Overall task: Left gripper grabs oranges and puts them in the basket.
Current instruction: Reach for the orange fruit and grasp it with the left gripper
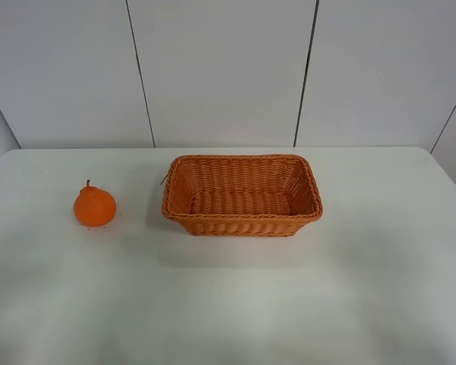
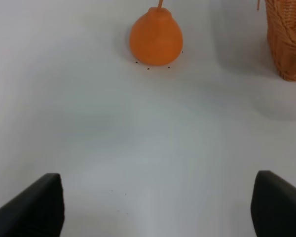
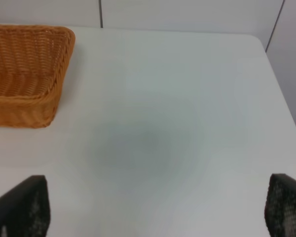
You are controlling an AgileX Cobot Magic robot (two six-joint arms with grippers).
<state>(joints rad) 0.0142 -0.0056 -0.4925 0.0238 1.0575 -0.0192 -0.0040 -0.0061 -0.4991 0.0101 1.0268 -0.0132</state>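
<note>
A bright round orange fruit (image 1: pixel 95 207) (image 2: pixel 156 38) with a knobbed top and a short brown stem is seen standing upright on the white, matt worktop (image 1: pixel 228 304). It is placed ahead of the left tool (image 2: pixel 158 207), well apart from it and roughly in line with the gap between its fingers. A few tiny dark specks are scattered on the worktop around the base of the fruit (too small to be identified).

The left tool is released: its two black fingers (image 2: pixel 39 210) are spread wide, and nothing is held between them.

The rectangular, orange-brown woven wicker basket (image 1: pixel 243 219) (image 2: pixel 288 39) (image 3: pixel 24 103), with a braided rim and sloping sides, is set on the worktop beyond the fruit toward the right tool's side. It is near the fruit without touching it. Only one corner of it is caught in the left wrist view.

The right tool (image 3: pixel 155 210) is likewise released, its dark fingers (image 3: pixel 24 210) held far apart over bare worktop, with the basket ahead of it and off toward the left tool's side.

Behind the worktop, pale wall panels (image 1: pixel 213 68) divided by thin dark seams are shown.
</note>
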